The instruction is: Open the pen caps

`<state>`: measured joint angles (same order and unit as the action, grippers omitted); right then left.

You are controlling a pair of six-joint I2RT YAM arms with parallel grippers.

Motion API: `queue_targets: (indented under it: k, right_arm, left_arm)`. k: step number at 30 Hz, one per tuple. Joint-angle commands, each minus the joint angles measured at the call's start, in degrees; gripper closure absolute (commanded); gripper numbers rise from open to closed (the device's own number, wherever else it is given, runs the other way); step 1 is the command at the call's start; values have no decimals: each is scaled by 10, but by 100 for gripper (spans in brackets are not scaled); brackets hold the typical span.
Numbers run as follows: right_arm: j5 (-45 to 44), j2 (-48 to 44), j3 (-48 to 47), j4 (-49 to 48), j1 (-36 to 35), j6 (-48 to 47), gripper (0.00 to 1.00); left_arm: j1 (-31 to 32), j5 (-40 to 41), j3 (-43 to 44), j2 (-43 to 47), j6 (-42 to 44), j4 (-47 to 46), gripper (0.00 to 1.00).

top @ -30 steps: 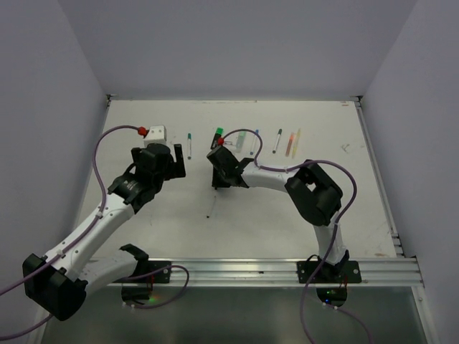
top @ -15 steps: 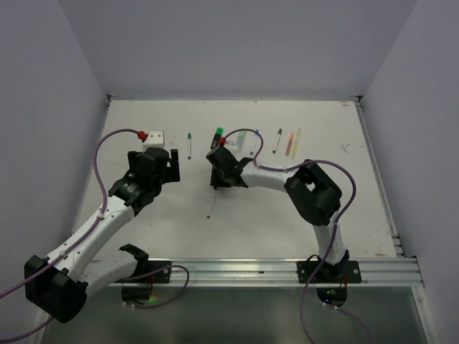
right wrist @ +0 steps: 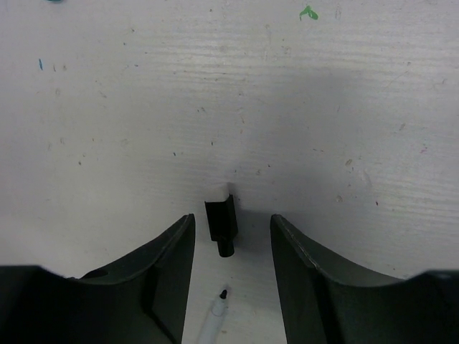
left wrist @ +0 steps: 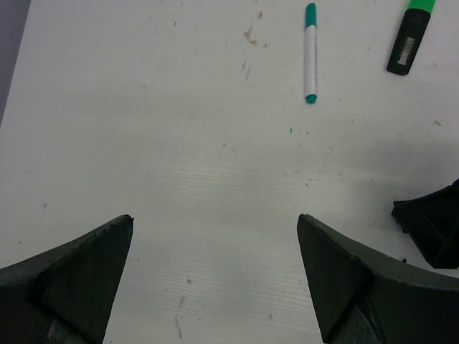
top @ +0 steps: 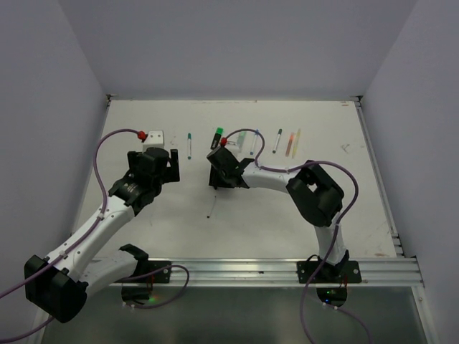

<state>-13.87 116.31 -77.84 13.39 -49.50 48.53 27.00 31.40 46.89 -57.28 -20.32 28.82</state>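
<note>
A stubby black pen cap (right wrist: pixel 221 225) lies loose on the white table, between the fingers of my right gripper (right wrist: pixel 231 219), which is open and touches nothing. Just below the cap lies its white pen (right wrist: pixel 214 317), black tip bare. From the top the right gripper (top: pixel 215 180) hangs low over mid-table, the bare pen (top: pixel 209 208) just in front of it. My left gripper (left wrist: pixel 215 218) is wide open over bare table, to the left (top: pixel 172 163). Ahead of it lie a white pen with a green cap (left wrist: pixel 310 11) and a black highlighter with a bright green cap (left wrist: pixel 420 6).
A row of capped pens lies along the back: white-green pen (top: pixel 189 144), highlighter (top: pixel 217 136), a mint one (top: pixel 240 140), a dark-capped one (top: pixel 277 140), pink and yellow ones (top: pixel 292 142). A white box (top: pixel 155 135) sits on my left gripper's wrist. Walls close in on both sides.
My right gripper's jaws have spread and let go of the black cap, which now lies on the table. The left arm drew back slightly to the left.
</note>
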Motion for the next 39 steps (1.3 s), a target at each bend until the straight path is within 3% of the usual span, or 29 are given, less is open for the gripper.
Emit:
queue_targets:
  k: [1, 6, 9, 15, 17, 21, 27, 33, 39]
  right_arm:
    - [-14, -60, -1, 24, -1, -24, 49]
    - [-62, -123, -17, 46, 6, -84, 32]
    - [-94, -151, -16, 60, 33, -117, 17]
    - [-96, -182, 14, 67, 176, -159, 11]
    - [-92, -183, 19, 67, 214, -170, 13]
    - [-54, -160, 14, 65, 315, -177, 31]
    - [-8, -92, -38, 67, 403, -178, 55]
    - [13, -4, -109, 89, 425, -186, 66]
    - [33, 48, -151, 101, 429, -193, 69]
  left_arm:
    - [-6, 18, -6, 0, 9, -9, 0]
    - [-6, 17, -6, -3, 9, -9, 0]
    - [-7, 15, -6, -7, 9, -8, 0]
    - [-8, 13, -6, -11, 9, -9, 0]
    - [-8, 13, -7, -13, 9, -10, 0]
    - [-8, 16, -6, -15, 10, -9, 0]
    - [-9, 11, -8, -18, 11, -10, 0]
    - [-10, 9, -7, -28, 12, -10, 0]
    - [-12, -2, -6, -35, 14, -11, 0]
